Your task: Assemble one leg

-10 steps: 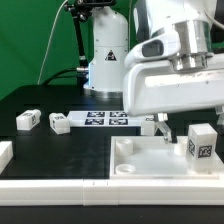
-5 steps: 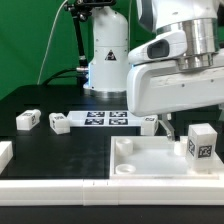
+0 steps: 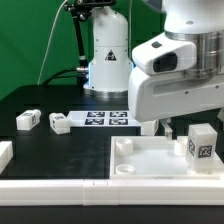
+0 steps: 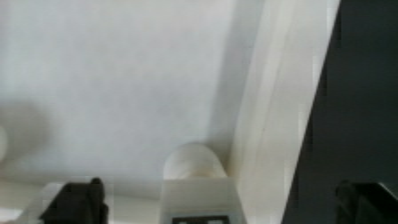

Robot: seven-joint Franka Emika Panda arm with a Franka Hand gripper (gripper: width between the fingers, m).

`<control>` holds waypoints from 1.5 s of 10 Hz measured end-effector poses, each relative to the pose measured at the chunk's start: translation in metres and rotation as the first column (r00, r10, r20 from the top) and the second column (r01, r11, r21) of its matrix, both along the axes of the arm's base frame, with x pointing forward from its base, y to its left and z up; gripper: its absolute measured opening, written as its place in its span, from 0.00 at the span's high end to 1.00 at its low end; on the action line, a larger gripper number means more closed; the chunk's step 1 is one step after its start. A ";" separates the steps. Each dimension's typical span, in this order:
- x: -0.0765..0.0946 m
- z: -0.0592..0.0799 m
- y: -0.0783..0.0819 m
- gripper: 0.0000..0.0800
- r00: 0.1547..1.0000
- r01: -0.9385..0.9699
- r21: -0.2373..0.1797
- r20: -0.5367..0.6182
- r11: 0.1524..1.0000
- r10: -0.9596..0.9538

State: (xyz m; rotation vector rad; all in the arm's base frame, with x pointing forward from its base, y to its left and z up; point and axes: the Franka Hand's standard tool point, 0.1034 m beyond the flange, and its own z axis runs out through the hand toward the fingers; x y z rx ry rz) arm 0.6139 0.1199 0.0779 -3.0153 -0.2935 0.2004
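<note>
My gripper (image 3: 166, 128) hangs low over the far edge of the large white panel (image 3: 150, 160), its fingers mostly hidden behind its own body. In the wrist view the dark fingers (image 4: 75, 200) stand wide apart and open. A white leg (image 4: 203, 190) with a tag on its face sits between them, touching neither. In the exterior view a tagged leg (image 3: 200, 142) stands upright on the panel just in front of the gripper. Two more legs (image 3: 28, 120) (image 3: 58, 122) lie on the black table at the left.
The marker board (image 3: 105, 119) lies flat on the table between the loose legs and the gripper. The arm's white base (image 3: 108, 55) stands behind it. A white part's edge (image 3: 5, 152) shows at the exterior view's left. The panel has raised corner sockets (image 3: 124, 146).
The gripper body has come down toward the panel and shifted slightly to the exterior view's right. The legs and the panel have not moved.
</note>
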 end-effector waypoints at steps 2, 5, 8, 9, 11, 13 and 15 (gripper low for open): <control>0.001 0.000 -0.001 0.19 1.000 0.001 0.000 0.000 1.000 -0.001; 0.022 0.005 -0.004 0.19 1.000 0.012 0.003 0.021 1.000 -0.012; 0.023 0.003 -0.002 0.19 1.000 0.011 0.004 0.026 1.000 -0.011; 0.022 0.001 -0.003 0.22 1.000 0.009 0.004 0.026 1.000 -0.009; 0.022 0.001 -0.003 0.45 1.000 0.009 0.004 0.026 1.000 -0.010; 0.022 0.001 -0.003 0.64 1.000 0.010 0.004 0.027 1.000 -0.010; 0.022 0.001 -0.003 0.64 0.999 0.040 0.001 0.024 0.999 -0.040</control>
